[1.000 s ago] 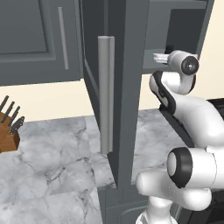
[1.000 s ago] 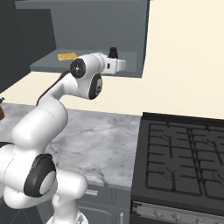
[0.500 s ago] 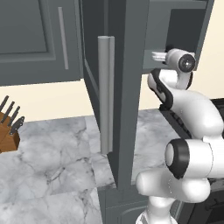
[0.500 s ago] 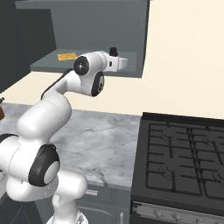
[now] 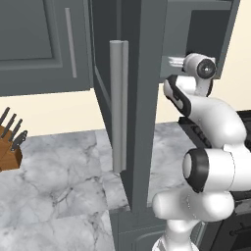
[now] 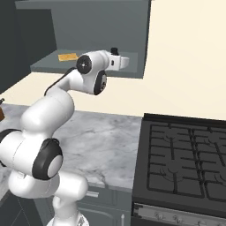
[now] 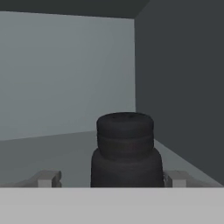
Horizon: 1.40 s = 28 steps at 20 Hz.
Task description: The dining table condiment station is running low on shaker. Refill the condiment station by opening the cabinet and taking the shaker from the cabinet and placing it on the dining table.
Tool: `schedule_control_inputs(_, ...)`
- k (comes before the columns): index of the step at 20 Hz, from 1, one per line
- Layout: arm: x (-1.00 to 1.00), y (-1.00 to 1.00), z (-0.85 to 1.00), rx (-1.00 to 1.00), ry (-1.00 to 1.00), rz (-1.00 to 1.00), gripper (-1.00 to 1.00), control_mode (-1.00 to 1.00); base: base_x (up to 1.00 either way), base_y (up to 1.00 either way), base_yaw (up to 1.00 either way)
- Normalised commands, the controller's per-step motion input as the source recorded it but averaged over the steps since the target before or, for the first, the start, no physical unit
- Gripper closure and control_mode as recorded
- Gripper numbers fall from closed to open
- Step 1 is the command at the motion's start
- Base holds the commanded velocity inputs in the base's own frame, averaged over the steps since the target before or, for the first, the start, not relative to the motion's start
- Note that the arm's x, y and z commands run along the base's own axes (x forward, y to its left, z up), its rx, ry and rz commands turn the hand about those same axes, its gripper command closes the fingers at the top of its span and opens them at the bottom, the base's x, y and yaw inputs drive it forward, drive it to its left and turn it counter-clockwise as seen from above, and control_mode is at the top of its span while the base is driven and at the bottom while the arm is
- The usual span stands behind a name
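Reaching a bit deeper since a second ago, the arm has pushed its wrist further into the open cabinet (image 6: 101, 26), and the base cameras haven't budged. In the hand view the shaker (image 7: 125, 151) now sits right of centre between the two fingertips (image 7: 48, 178), close up against the right one, standing upright on the cabinet shelf (image 7: 52, 153) close to the back right corner. The tool (image 7: 111, 179) is spread wide, a tip on either side of the shaker with a clear gap only on the left, so it has nothing in its hold. From the right base view the shaker (image 6: 114, 51) pokes up just behind the white hand, near the shelf's right end. A small orange-yellow label or card (image 6: 67, 57) lies flat on the shelf toward the left; whatever's printed on it is too small to read. The cabinet door (image 5: 142, 108) is swung open with its silver bar handle (image 5: 118, 105) facing the left base camera. A knife block (image 5: 9, 147) sits at the left edge of the marble worktop (image 5: 63, 176), and the black stove (image 6: 185, 154) is right beside the worktop's right end.
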Motion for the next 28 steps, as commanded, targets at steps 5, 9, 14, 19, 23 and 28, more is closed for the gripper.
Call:
schedule_control_inputs(5, 0.24, 0.00, 0.00, 0.00, 0.01, 0.00, 1.00, -1.00, 0.00, 0.00, 0.00)
schedule_control_inputs(9, 0.18, 0.00, 0.00, 0.00, 0.00, 0.00, 1.00, -1.00, 0.00, 0.00, 0.00)
schedule_control_inputs(14, 0.02, 0.00, 0.00, 0.00, 0.00, 0.00, 1.00, -1.00, 0.00, 0.00, 0.00)
schedule_control_inputs(19, -0.01, 0.00, 0.00, 0.00, 0.00, -0.01, 1.00, -1.00, 0.00, 0.00, 0.00)
schedule_control_inputs(23, -0.47, 0.00, 0.00, 0.00, -0.11, 0.00, 1.00, -1.00, 0.00, 0.00, 0.00)
schedule_control_inputs(28, -0.96, -0.01, 0.44, 0.00, -0.20, 0.00, 1.00, -1.00, 0.00, 0.00, 0.00)
